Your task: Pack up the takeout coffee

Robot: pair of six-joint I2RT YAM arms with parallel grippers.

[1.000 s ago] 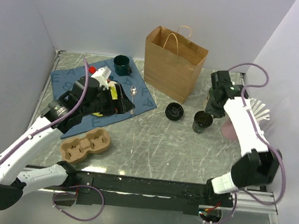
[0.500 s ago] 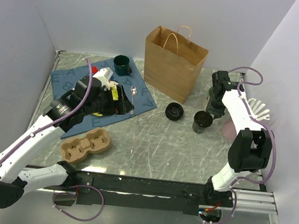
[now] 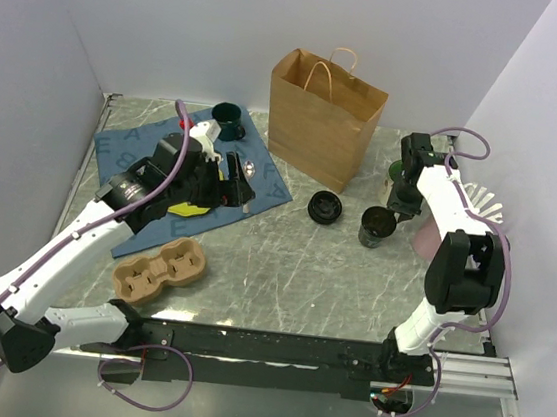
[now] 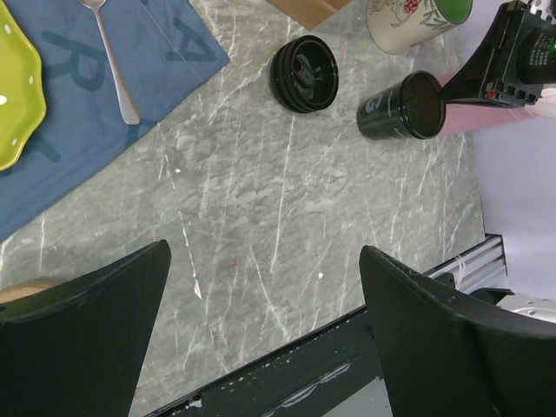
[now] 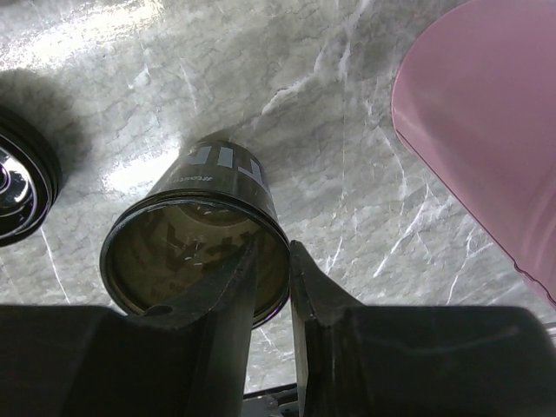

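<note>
right hand (image 5: 271, 261) straddling cup (image 5: 217, 174) rim, left hand (image 4: 265, 252) advanced

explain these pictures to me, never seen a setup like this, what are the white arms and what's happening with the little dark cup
These are two robot arms bolted at a table's near edge: the left arm and the right arm. The wide picture looks down from above and behind them. The other two come from a camera on each wrist, so each shows its own tool's fingers.

On the marble table are a brown paper bag, a cardboard cup carrier, a dark green mug, a white mug, and a blue cloth with a spoon on it.

The takeout coffee cup has no lid on; its black lid lies beside it. The right tool straddles the cup's rim, one finger inside. Whether it pinches yet is unclear. The left tool is wide open and empty.
</note>
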